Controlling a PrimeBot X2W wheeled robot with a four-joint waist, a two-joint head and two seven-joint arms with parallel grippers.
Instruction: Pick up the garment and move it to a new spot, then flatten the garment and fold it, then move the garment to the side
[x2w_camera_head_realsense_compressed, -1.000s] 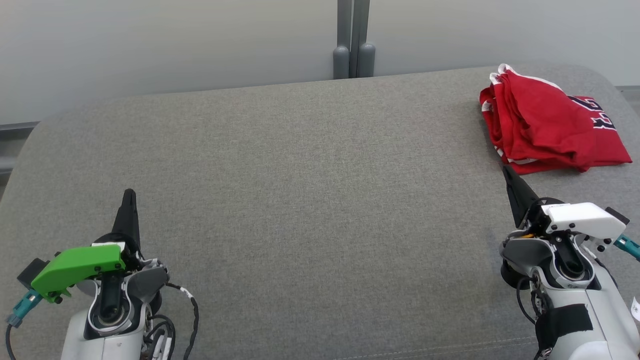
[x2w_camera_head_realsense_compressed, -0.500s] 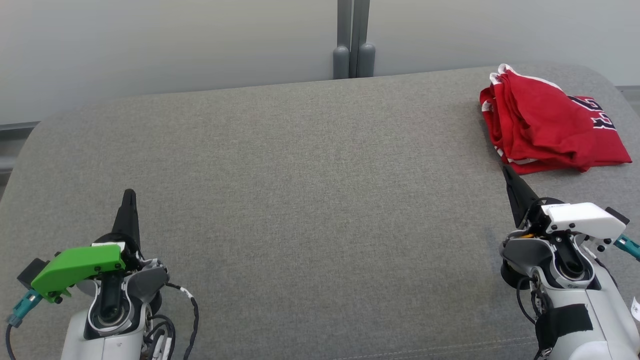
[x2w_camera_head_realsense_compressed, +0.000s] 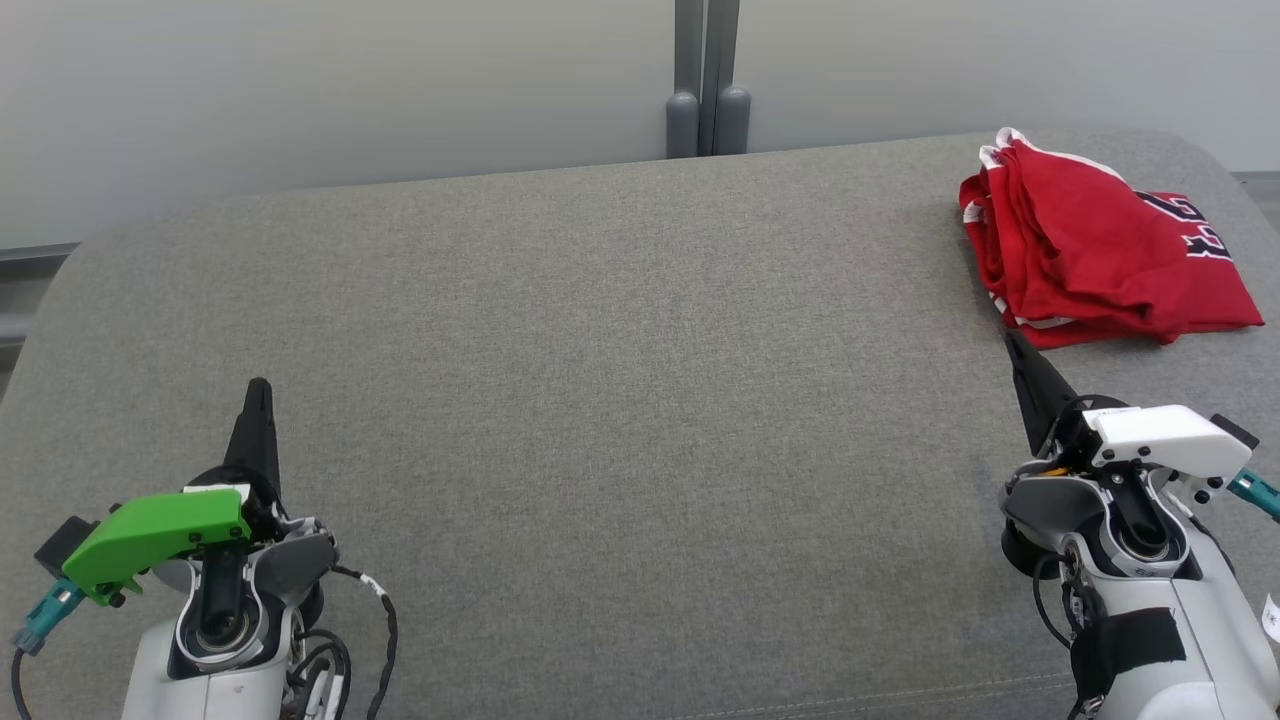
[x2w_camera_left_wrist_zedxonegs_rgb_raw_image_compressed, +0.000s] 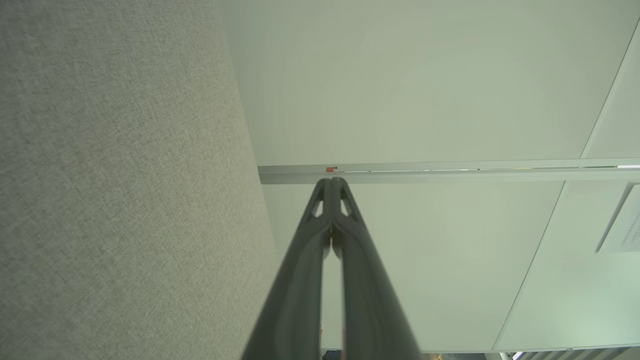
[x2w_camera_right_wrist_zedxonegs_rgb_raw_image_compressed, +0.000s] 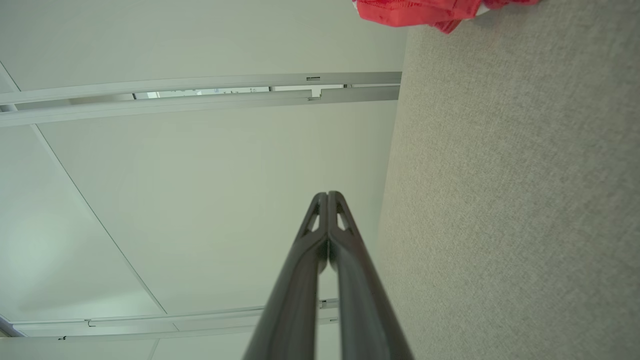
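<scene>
My left end effector (x2w_camera_head_realsense_compressed: 258, 385) sits at lower left over the grey surface (x2w_camera_head_realsense_compressed: 620, 350). Its fingers are pressed together tip to tip with nothing between them, and the left wrist view shows no gap at the tips. The fingers point straight up the head view toward the far edge. A green cover (x2w_camera_head_realsense_compressed: 150, 535) sits on that wrist behind them.

My right end effector (x2w_camera_head_realsense_compressed: 1012, 342) is at lower right, also pinched flat and empty, with a white cover (x2w_camera_head_realsense_compressed: 1165, 440) on its wrist. Its fingers lean up and slightly left. In the head view the tip lines up just beside the nearest corner of the garment (x2w_camera_head_realsense_compressed: 1090, 250). The right wrist view shows the red cloth well ahead of the tips, so there is no contact.

The garment is red with white trim and a dark number print. It is folded into a rumpled stack and lies on the surface at the far right corner, close to the edge.

Past the surface are pale wall panels (x2w_camera_head_realsense_compressed: 350, 90), with a grey post (x2w_camera_head_realsense_compressed: 707, 80) where they meet at centre.
</scene>
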